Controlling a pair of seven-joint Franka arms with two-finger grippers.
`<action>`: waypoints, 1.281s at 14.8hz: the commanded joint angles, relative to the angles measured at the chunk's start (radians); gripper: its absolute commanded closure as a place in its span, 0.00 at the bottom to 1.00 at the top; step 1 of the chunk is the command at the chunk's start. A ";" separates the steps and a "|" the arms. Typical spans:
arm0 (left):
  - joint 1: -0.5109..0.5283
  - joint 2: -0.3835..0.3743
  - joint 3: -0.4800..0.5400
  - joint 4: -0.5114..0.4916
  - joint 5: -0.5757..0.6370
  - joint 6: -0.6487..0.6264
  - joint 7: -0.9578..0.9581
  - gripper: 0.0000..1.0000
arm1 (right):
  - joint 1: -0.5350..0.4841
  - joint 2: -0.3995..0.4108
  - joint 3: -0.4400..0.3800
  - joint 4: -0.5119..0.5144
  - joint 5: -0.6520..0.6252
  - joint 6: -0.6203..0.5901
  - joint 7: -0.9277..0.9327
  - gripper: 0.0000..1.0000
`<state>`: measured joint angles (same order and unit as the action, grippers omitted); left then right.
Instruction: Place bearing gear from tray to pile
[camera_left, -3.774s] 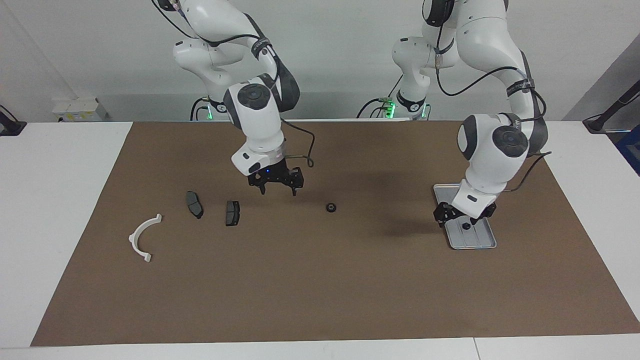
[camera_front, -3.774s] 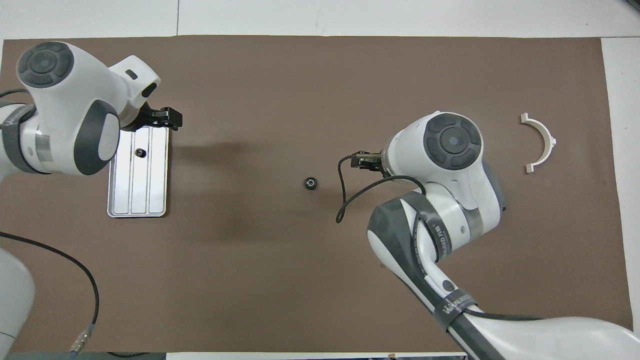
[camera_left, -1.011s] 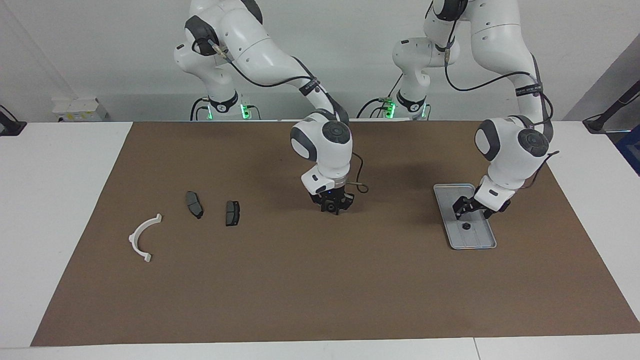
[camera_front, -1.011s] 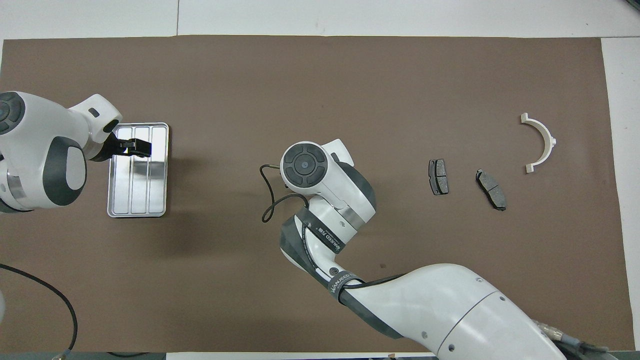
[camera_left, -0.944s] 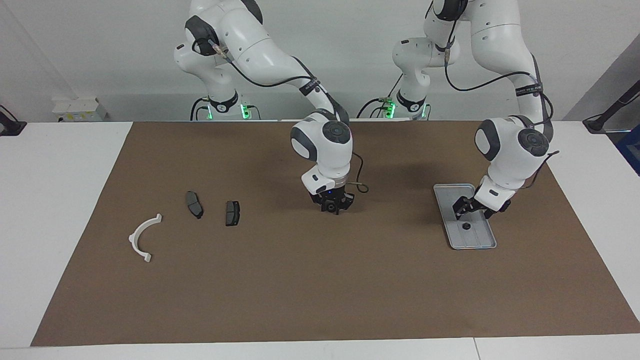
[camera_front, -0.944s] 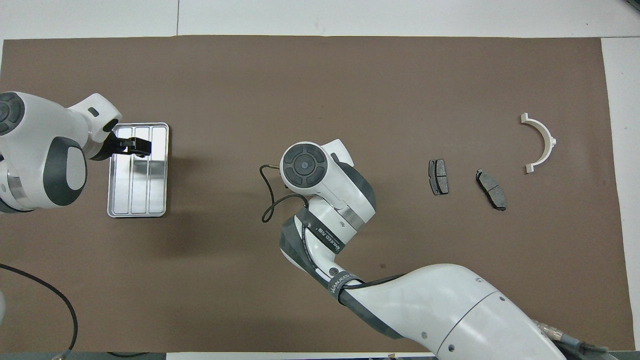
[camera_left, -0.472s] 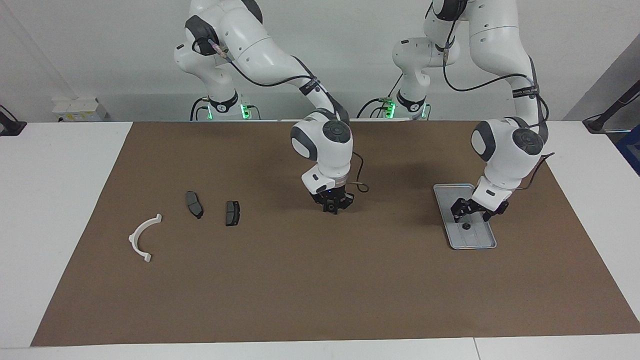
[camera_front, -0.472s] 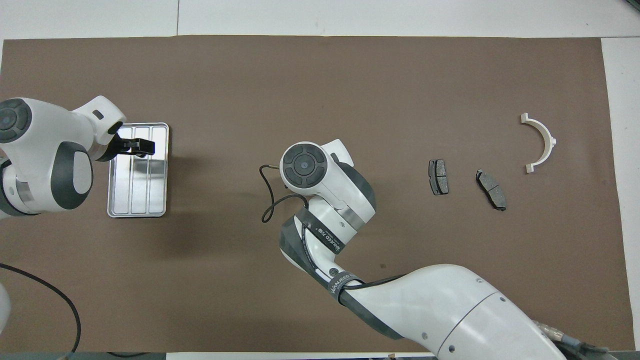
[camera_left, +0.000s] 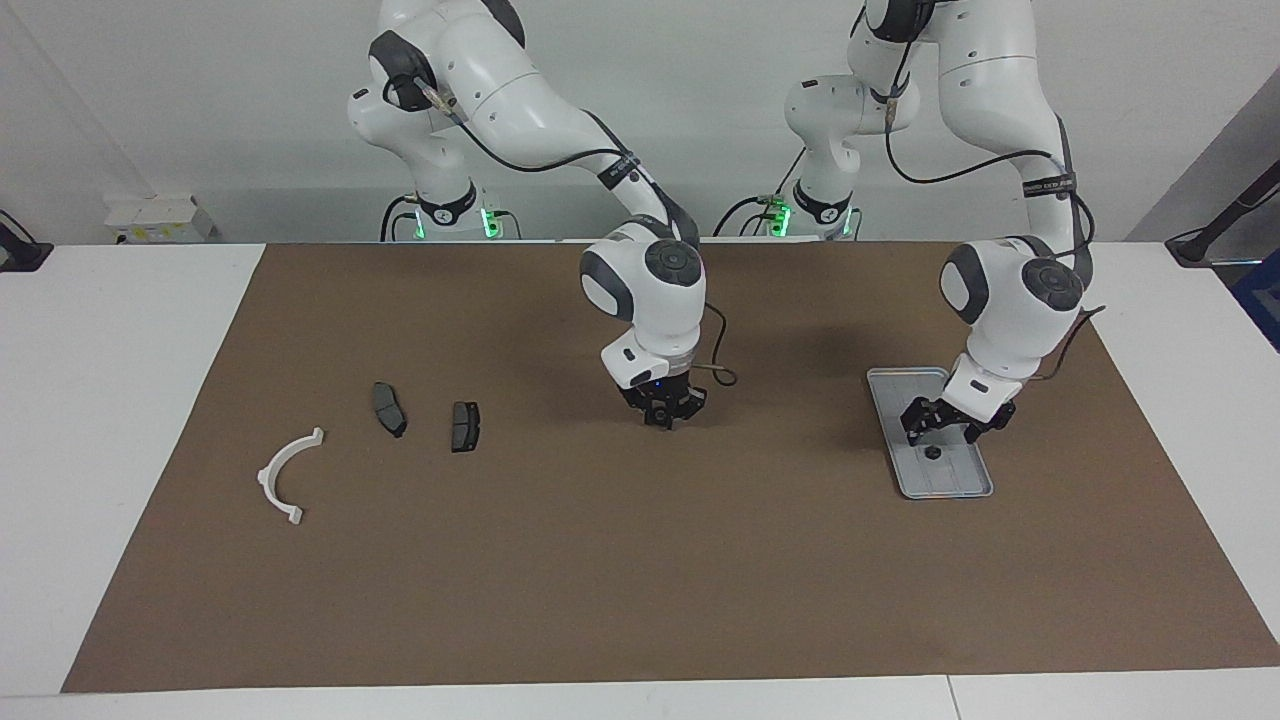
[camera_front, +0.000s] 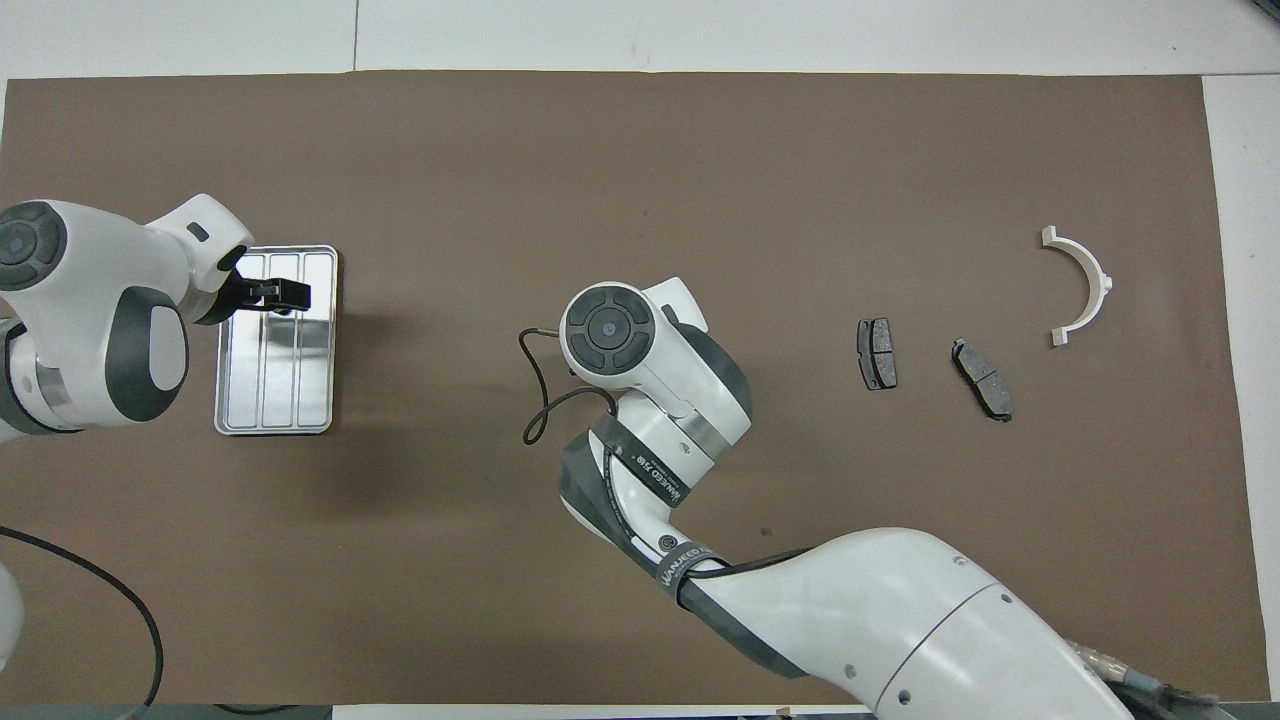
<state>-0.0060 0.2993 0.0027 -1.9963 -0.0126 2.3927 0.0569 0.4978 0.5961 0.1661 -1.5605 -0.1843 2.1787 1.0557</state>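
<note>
The silver ribbed tray (camera_left: 885, 385) lies at the left arm's end of the mat and also shows in the overhead view (camera_front: 275, 415). A small dark bearing gear (camera_left: 932, 452) lies on its floor. My left gripper (camera_left: 942, 432) hangs open just above the tray beside that gear, and covers it in the overhead view (camera_front: 283, 295). My right gripper (camera_left: 662, 420) is down at the mat's middle, its fingers closed narrowly on a second dark gear that barely shows. The pile lies at the right arm's end: a white bracket (camera_left: 272, 468) and two dark pads (camera_left: 388, 408) (camera_left: 465, 425).
A brown mat (camera_left: 640, 580) covers the white table. In the overhead view the right arm's wrist (camera_front: 640, 350) hides its gripper; the bracket (camera_front: 1095, 280) and the pads (camera_front: 877, 353) (camera_front: 983, 377) lie toward the right arm's end.
The right arm came from beside the pads to the gear on the mat's middle and closed on it. The left gripper shifted a little over the tray.
</note>
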 joint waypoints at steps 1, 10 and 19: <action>0.003 0.006 0.000 -0.024 0.022 0.048 -0.015 0.04 | -0.044 -0.005 0.012 0.071 -0.018 -0.095 -0.058 1.00; 0.004 0.017 0.000 -0.025 0.022 0.066 -0.014 0.18 | -0.263 -0.062 0.012 0.252 0.036 -0.407 -0.607 1.00; 0.003 0.017 0.002 -0.032 0.022 0.071 -0.015 0.33 | -0.499 -0.101 0.010 0.212 0.037 -0.413 -1.031 1.00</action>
<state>-0.0059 0.3254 0.0035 -2.0017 -0.0124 2.4377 0.0568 0.0609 0.5050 0.1638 -1.3139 -0.1694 1.7319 0.1089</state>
